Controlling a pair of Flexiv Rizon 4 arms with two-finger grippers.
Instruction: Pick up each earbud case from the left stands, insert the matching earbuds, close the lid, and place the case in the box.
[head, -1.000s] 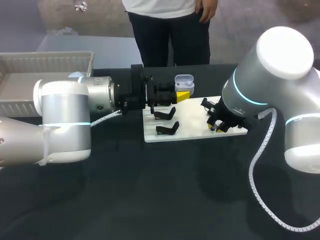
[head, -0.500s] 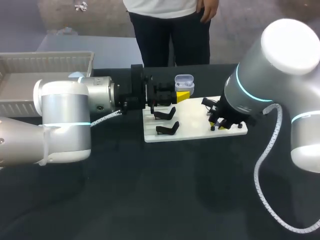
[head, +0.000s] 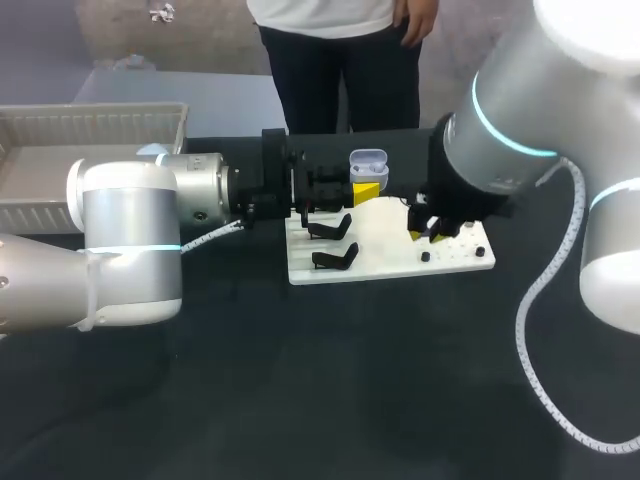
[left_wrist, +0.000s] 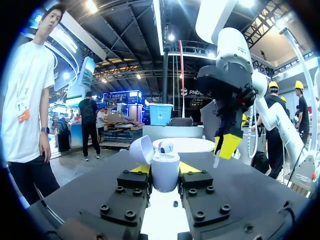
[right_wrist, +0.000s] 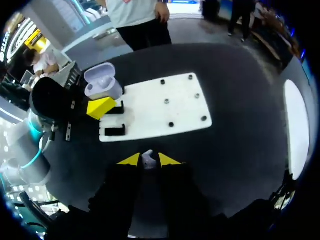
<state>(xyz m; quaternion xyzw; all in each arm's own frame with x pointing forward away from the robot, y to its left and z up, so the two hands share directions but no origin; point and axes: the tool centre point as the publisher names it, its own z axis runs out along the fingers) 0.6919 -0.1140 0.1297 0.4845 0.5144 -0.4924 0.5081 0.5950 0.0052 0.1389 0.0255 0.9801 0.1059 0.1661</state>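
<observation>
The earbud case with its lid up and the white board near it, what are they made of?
The earbud case looks like smooth hard plastic: pale, with a soft shine on its rounded shell. The white board looks like a stiff flat sheet, perhaps plastic or painted metal; its even matte face leaves that open.

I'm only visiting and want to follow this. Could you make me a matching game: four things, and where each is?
Things: 1 earbud case; 2 earbud; 3 white board; 4 box.
Places: A between the right gripper's tips; B far left in the head view; C in the left gripper, lid open; D lying flat, bearing black stands.
Pairs: 1-C; 2-A; 3-D; 4-B.
</observation>
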